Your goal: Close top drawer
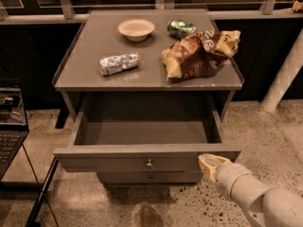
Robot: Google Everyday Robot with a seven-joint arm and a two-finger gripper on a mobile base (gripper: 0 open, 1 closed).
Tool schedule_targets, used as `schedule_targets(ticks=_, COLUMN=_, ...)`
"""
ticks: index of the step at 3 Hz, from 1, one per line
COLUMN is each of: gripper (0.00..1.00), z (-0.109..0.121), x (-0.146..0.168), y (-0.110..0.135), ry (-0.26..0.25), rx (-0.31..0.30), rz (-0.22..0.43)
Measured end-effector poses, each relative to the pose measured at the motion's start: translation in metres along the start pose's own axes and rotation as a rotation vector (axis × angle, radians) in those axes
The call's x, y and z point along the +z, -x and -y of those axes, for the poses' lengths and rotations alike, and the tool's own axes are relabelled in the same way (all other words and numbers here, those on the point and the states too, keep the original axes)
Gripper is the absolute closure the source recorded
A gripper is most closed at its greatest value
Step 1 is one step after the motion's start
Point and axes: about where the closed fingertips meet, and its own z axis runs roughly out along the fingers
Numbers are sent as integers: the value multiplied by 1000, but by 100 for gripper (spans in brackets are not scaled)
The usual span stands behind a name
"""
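Standing pulled well out beneath the counter, the top drawer shows only its bare grey floor, knob at mid-front. The gripper sits against the front's right end; whether it is apart or together I cannot tell. On the counter lie a pale bowl showing only its own inside, a foil pack, a green pack and a brown bag

Hand at the right end of the top drawer, arm cut off bottom right, laptop cropped at left
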Motion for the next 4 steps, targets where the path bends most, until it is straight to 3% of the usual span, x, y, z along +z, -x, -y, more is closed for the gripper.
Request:
schedule_targets(ticks=1, gripper=100, z=0, x=-1, y=0, ry=-2, rx=0, rz=2)
schedule_targets(ticks=2, gripper=100, z=12, x=29, y=23, ry=-37, rx=-22, rz=54)
schedule_targets(ticks=3, gripper=100, z=13, x=30, y=25, ry=-41, rx=-24, rz=59)
schedule_targets(ticks=4, gripper=100, z=27, x=58, y=55, ry=-86, rx=-45, rz=111)
